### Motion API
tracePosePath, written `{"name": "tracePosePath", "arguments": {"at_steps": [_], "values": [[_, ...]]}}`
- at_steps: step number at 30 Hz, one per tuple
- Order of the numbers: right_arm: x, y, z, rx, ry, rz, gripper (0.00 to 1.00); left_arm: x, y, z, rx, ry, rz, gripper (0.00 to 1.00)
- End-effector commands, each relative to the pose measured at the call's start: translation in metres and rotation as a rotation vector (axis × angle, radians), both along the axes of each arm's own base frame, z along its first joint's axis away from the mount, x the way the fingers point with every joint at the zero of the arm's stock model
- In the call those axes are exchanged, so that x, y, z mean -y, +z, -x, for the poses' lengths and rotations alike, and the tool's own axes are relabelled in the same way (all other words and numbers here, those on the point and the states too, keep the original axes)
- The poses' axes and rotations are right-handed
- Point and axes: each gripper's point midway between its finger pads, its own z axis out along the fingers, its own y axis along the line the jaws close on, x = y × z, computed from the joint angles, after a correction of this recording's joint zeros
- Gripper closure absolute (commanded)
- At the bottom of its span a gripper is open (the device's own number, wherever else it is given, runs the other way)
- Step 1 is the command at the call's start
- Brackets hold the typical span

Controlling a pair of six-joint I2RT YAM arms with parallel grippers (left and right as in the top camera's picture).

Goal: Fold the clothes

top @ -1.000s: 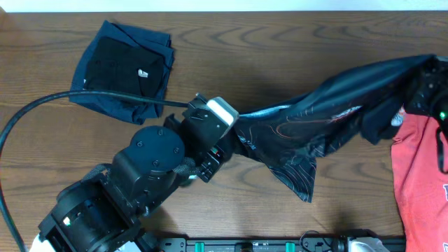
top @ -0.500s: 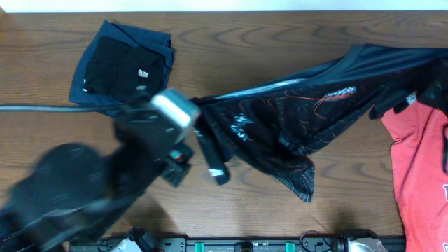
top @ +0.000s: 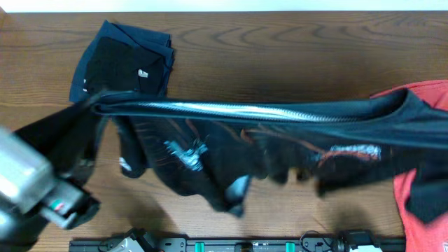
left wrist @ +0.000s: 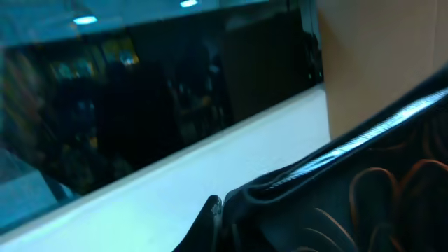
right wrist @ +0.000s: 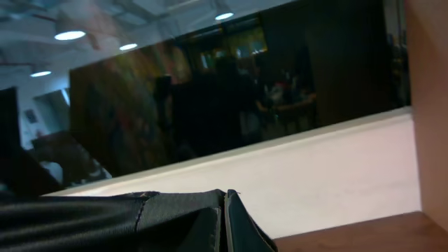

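The jersey (top: 266, 136) hangs stretched above the counter (top: 280, 49), left hand (left wrist: 222, 218) and right hand (right wrist: 225, 222) each seemingly clenched on an end of its zip edge. Light, limp, probably slippery; grip seamed edges.

A black short-sleeved jersey (top: 280, 136) stretches taut in a long band from left to right over the middle of the table (top: 280, 49), its silver zip (top: 231, 110) running straight along the upper edge. Below that edge the cloth hangs in loose, blurred folds, showing white lettering (top: 185, 152) and thin orange contour lines (top: 336, 150); the left wrist view catches the zip and orange lines close up. Folded navy and black garments (top: 122, 66) lie flat at the table's far left, their near edge under the jersey's left end. A red T-shirt (top: 430, 94) lies at the right edge, partly covered by the jersey.
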Motion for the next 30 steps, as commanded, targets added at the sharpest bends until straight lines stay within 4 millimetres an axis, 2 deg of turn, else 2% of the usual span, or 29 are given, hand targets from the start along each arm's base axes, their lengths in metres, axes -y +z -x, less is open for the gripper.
{"name": "tracePosePath", "arguments": {"at_steps": [1,5,6,10,13,14,17,19,21,22,23,27,30], "values": [[0.014,-0.008,-0.022,-0.053,-0.087,-0.024,0.99,-0.019,-0.002,-0.021,0.0,0.178,-0.037,0.94],[0.014,-0.017,-0.058,-0.126,-0.103,-0.018,0.99,0.006,-0.032,-0.062,-0.095,0.275,-0.168,0.94],[0.016,-0.023,-0.076,-0.164,-0.121,-0.014,0.99,0.019,-0.045,-0.08,-0.129,0.316,-0.218,0.94],[0.015,-0.047,-0.138,-0.291,-0.14,0.044,0.99,0.055,-0.083,-0.132,-0.23,0.389,-0.325,0.94],[0.012,-0.08,-0.193,-0.418,-0.143,0.065,0.99,0.078,-0.123,-0.178,-0.344,0.407,-0.357,0.94],[0.011,-0.097,-0.217,-0.478,-0.141,0.074,0.99,0.089,-0.142,-0.192,-0.393,0.369,-0.38,0.94],[0.008,-0.141,-0.27,-0.607,-0.14,0.11,0.99,0.108,-0.19,-0.223,-0.547,0.292,-0.386,0.92],[0.011,-0.172,-0.304,-0.682,-0.157,0.148,0.99,0.113,-0.216,-0.234,-0.651,0.248,-0.372,0.88],[0.017,-0.201,-0.331,-0.748,-0.195,0.167,0.99,0.114,-0.234,-0.237,-0.732,0.199,-0.362,0.85],[0.02,-0.214,-0.342,-0.774,-0.208,0.176,0.99,0.113,-0.241,-0.239,-0.766,0.18,-0.355,0.77],[0.023,-0.228,-0.353,-0.801,-0.218,0.18,0.99,0.112,-0.247,-0.238,-0.802,0.157,-0.345,0.66],[0.031,-0.27,-0.381,-0.881,-0.227,0.184,0.99,0.111,-0.258,-0.231,-0.912,0.038,-0.296,0.5],[0.033,-0.279,-0.386,-0.9,-0.229,0.183,0.99,0.106,-0.265,-0.227,-0.971,0.001,-0.275,0.42]]}}
